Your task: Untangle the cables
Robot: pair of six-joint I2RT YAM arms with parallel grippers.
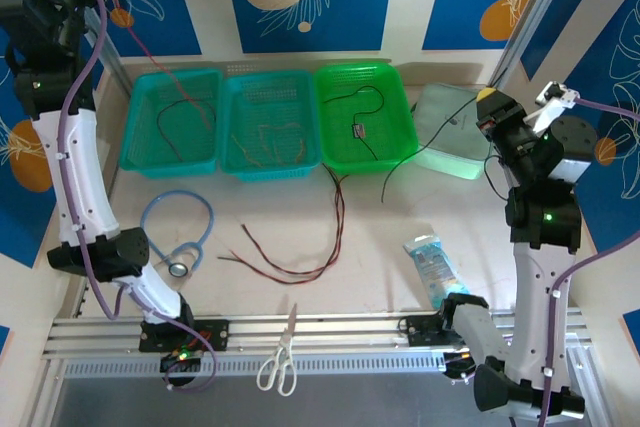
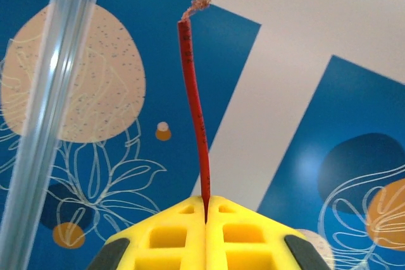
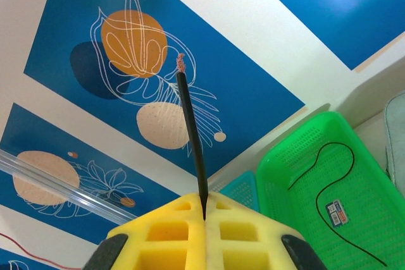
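my left fingers (image 2: 171,241) pinched tight on red cable (image 2: 197,124); my right fingers (image 3: 171,232) tight on black cable (image 3: 193,143). loose cables (image 1: 300,262) lie on open mid surface (image 1: 380,257), between baskets (image 1: 270,175) and near edge, scissors (image 1: 280,357) at that edge.

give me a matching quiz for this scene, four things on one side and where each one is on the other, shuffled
Things:
1. red cable end
2. black cable end
3. scissors
4. stethoscope

Places:
a. pinched in the right gripper
b. across the metal rail at the near edge
c. pinched in the left gripper
d. on the table, left side

Pairs: 1-c, 2-a, 3-b, 4-d
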